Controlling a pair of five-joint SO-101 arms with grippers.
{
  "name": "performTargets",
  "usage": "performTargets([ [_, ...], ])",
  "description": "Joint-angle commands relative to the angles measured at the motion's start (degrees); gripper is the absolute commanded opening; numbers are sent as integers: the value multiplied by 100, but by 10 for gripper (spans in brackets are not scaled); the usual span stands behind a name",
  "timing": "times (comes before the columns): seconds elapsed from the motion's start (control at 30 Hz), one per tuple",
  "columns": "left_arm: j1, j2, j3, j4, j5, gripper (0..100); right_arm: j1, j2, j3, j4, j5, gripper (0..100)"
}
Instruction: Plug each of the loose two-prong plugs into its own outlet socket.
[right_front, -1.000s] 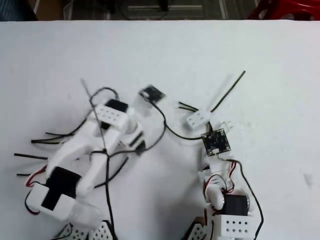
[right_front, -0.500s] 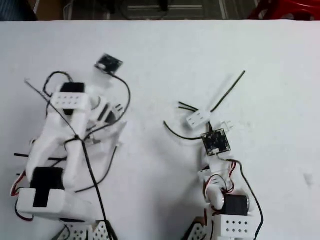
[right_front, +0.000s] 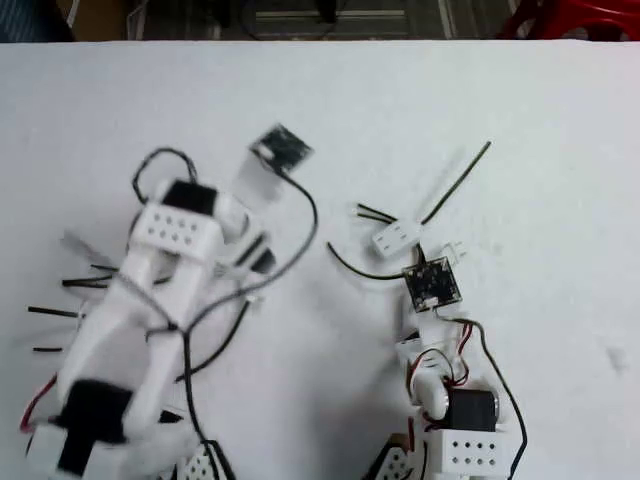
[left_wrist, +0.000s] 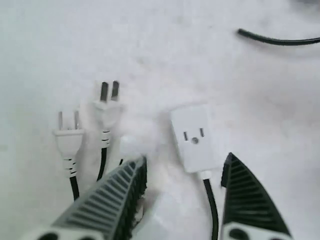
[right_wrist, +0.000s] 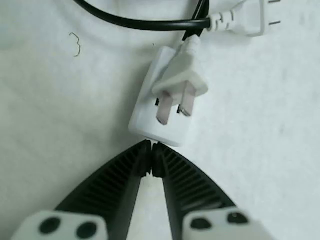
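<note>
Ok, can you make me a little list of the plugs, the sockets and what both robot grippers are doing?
left gripper: open, close to the first socket
first socket: white, nothing plugged in
plugs beside it: dark-prong plug and light-prong plug, both lying flat
right gripper: shut, tips at the second socket
resting plug: lies on the second socket, prongs showing, not pushed in
spare plug: loose on the table
plugged in: none

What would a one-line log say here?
left gripper: open, near empty socket | right gripper: shut, by other socket, plug lying on it
</note>
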Motion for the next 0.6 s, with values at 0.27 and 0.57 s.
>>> performTargets([
  [0.27, -215, -101, 1837, -1793, -554, 249, -13, -57, 62, 13, 26, 23],
  [0.57, -242, 1930, -167, -589, -123, 248, -13, -57, 62, 13, 26, 23],
])
